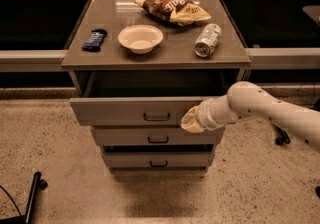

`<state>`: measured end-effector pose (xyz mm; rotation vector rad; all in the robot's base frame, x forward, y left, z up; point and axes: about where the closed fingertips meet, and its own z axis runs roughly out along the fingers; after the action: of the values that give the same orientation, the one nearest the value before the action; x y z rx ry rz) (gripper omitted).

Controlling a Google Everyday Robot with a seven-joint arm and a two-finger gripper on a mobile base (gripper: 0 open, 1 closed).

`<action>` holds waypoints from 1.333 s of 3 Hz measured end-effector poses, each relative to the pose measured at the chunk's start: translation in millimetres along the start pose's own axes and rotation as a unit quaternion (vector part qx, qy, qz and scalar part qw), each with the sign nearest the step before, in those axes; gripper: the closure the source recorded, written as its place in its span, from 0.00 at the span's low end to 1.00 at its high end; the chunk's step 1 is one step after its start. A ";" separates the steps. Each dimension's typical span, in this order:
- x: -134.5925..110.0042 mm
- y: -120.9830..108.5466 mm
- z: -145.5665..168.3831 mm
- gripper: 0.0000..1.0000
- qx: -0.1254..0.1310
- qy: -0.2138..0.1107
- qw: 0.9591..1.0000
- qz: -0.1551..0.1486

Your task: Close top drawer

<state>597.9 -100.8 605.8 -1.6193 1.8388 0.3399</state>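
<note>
The top drawer (120, 110) of the small cabinet stands pulled out, its grey-beige front panel forward of the cabinet body, with a dark loop handle (157, 116) at its centre. My gripper (190, 120) comes in from the right on a white arm and sits against the drawer's front panel, just right of the handle. The inside of the drawer is dark and shows nothing.
Two lower drawers (158, 139) sit under it, slightly stepped. On the cabinet top (100, 55) lie a white bowl (140, 38), a chip bag (173, 9), a tipped can (207, 40) and a dark blue bar (94, 39). Low shelving runs behind. A black stand foot (33, 193) is lower left.
</note>
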 end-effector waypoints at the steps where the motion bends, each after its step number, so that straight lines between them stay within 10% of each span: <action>1: 5.3 -5.8 2.7 0.24 0.009 -0.001 1.000 0.013; 2: 4.7 -3.9 4.0 0.02 0.008 -0.010 1.000 0.007; 4: -14.4 48.2 -14.2 0.00 -0.026 -0.032 0.998 -0.052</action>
<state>548.0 -88.1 614.7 -1.7135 1.7039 0.3920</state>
